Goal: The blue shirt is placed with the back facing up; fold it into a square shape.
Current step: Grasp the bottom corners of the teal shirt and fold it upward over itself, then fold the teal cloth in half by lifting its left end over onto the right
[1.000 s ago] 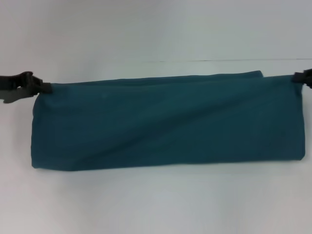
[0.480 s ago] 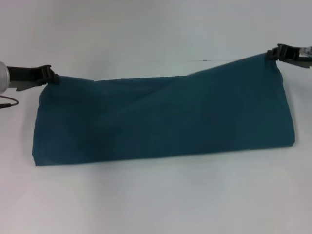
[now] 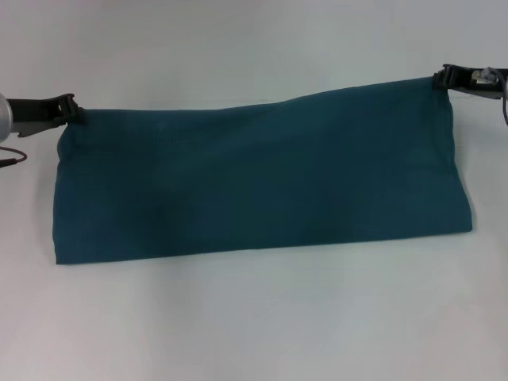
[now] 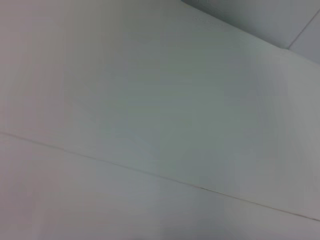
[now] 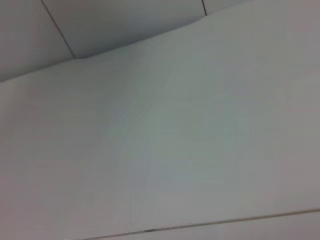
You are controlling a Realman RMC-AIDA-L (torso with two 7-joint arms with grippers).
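The blue shirt (image 3: 262, 175) lies as a long folded band across the white table in the head view, plain dark teal with no lettering showing. My left gripper (image 3: 73, 111) is shut on its far left corner. On the other side, my right gripper (image 3: 441, 79) pinches the far right corner, which sits a little farther back than the left one. The near edge of the shirt rests flat on the table. Neither wrist view shows the shirt or any fingers, only pale surface.
The white table (image 3: 254, 317) extends in front of and behind the shirt. A thin dark cable (image 3: 12, 155) loops at the left edge by my left arm. The wrist views show pale panels with thin seams (image 4: 150, 172).
Both grippers have carried the shirt's far edge away from me and still hold it up, so the band now lies flatter and wider. The right corner moved farthest back.
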